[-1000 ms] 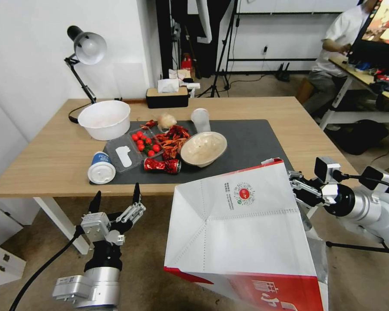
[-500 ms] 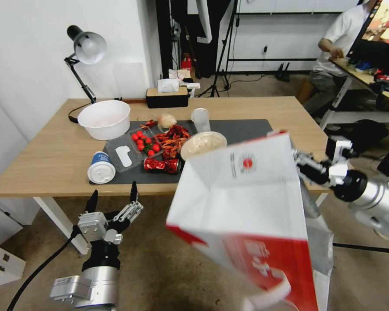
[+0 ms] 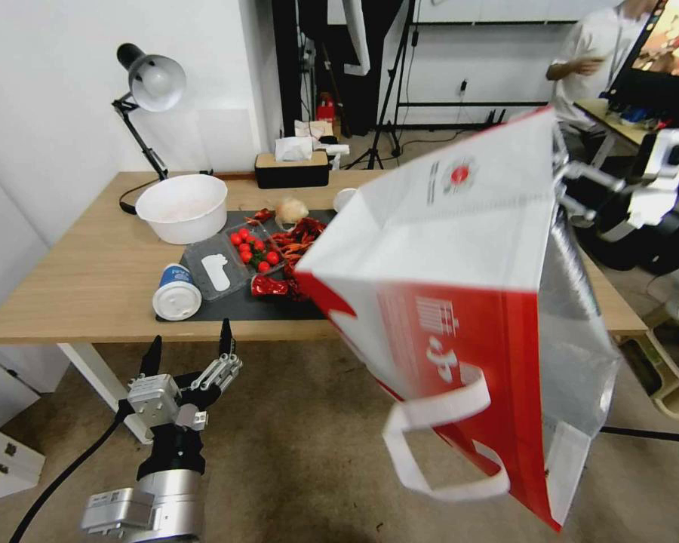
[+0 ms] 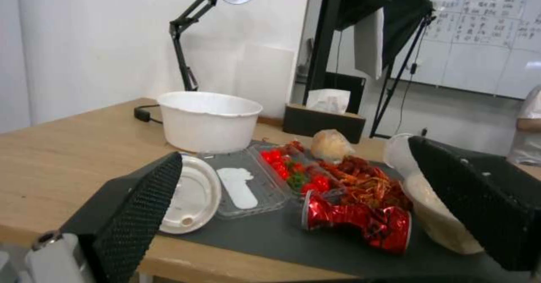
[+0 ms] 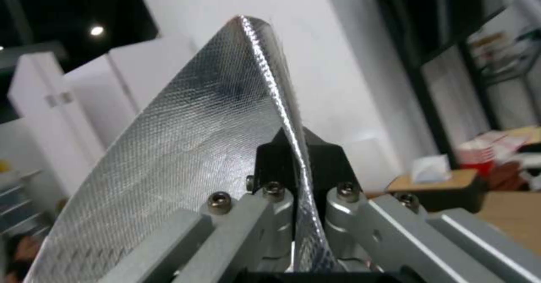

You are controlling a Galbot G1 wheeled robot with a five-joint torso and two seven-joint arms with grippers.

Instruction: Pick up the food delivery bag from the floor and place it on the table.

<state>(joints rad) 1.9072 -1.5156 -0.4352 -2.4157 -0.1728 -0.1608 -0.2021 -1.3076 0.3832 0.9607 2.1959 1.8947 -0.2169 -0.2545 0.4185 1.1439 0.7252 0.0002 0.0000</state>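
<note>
Fingers (image 5: 293, 160) of the right gripper (image 3: 562, 177) are pinched on the foil-lined rim of the bag (image 3: 460, 302), one dark pad on each side of the thin edge. That gripper is up at the right, above the right end of the worktop (image 3: 90, 279). From it the bag hangs in the air, clear of the floor (image 3: 294, 460), tilted so its white panel with the round red logo faces up and left while the red panel and a looping white handle (image 3: 437, 445) droop toward the near side. Its silver lining shows along the right side. The bag covers the right half of the mat (image 3: 279, 305).

Over on the left, the left gripper (image 3: 188, 354) sits low and near, just in front of the worktop's near edge, its fingers spread wide with nothing between them.

On the worktop's left half are a white tub (image 3: 181, 207), a lidded cup (image 3: 176, 294) on its side, a clear tray (image 3: 219, 268) of cherry tomatoes, a heap of red crayfish (image 3: 298, 237) and a crushed red can (image 3: 268, 286). At the far edge stand a desk lamp (image 3: 149, 83) and a tissue box (image 3: 290, 166).
</note>
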